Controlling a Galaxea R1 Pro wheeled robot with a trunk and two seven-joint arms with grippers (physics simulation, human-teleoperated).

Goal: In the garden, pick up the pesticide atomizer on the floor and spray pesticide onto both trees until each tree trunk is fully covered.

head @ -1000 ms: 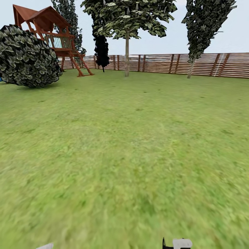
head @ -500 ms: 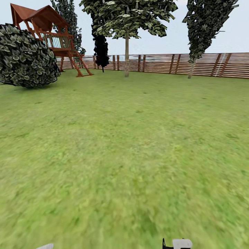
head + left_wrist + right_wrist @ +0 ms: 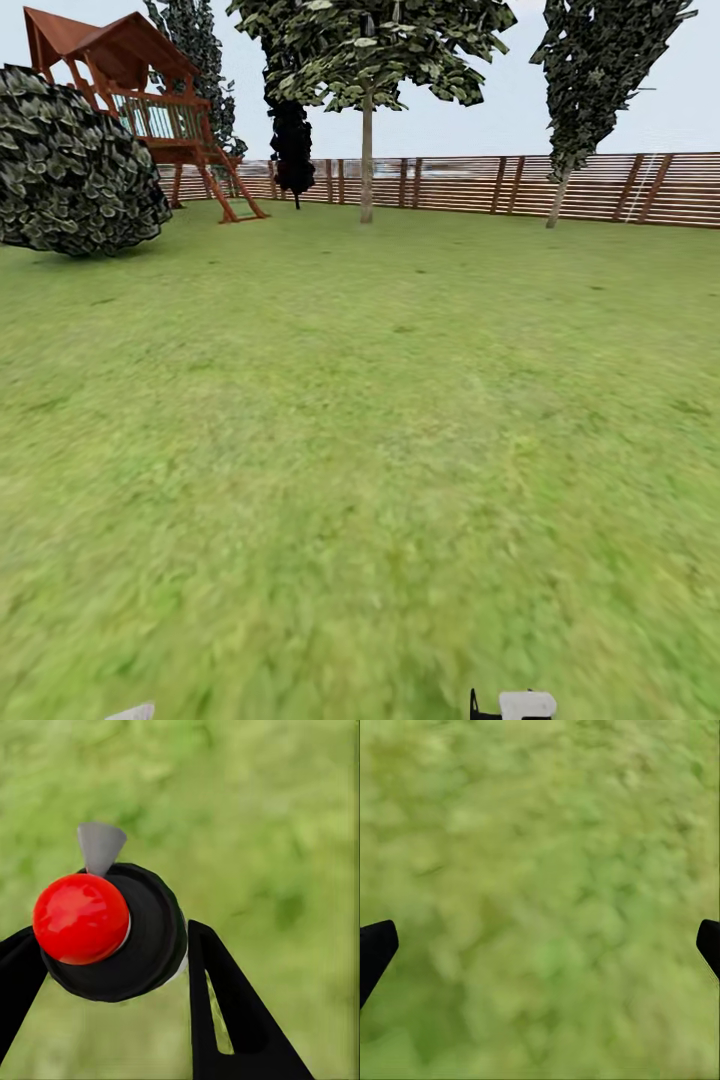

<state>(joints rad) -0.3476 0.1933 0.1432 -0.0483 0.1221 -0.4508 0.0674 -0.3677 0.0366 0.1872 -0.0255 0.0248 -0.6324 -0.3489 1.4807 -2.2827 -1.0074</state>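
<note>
Left gripper (image 3: 112,960) clamped on the small black pesticide atomizer with a round red top (image 3: 112,934), black fingers (image 3: 225,1012) pressed against either side of its body, a grey cone-shaped nozzle jutting from the cap. Beneath the bottle, nothing but blurry green grass floor (image 3: 285,817). Right gripper (image 3: 540,945) spread wide, its two black fingertips (image 3: 375,949) well apart at opposite edges of the right wrist view, empty, with grass (image 3: 540,870) between them.

From the head camera, a broad green lawn (image 3: 380,420) reaching to a brown horizontal-slat wooden fence (image 3: 590,185). Just in front of the fence, near its middle, a tall tree with a straight pale trunk (image 3: 367,165) and a spreading dark green leafy crown. Further along the fence toward the right, a second tree with a slimmer, slightly leaning pale trunk (image 3: 556,200) under a narrow dark crown. Left of the middle tree, close to the fence, a near-black thin conifer (image 3: 293,140). Further left again, a red-brown wooden play tower with a pitched roof and ladder (image 3: 150,110), another dark conifer rising behind it. In front of the play tower, a large round dark-leaved bush (image 3: 75,165) sitting on the grass. Pale sky above the fence. At the lower edge of the head view, white-tipped parts of the arms barely peeking in; too little to tell more from there.
</note>
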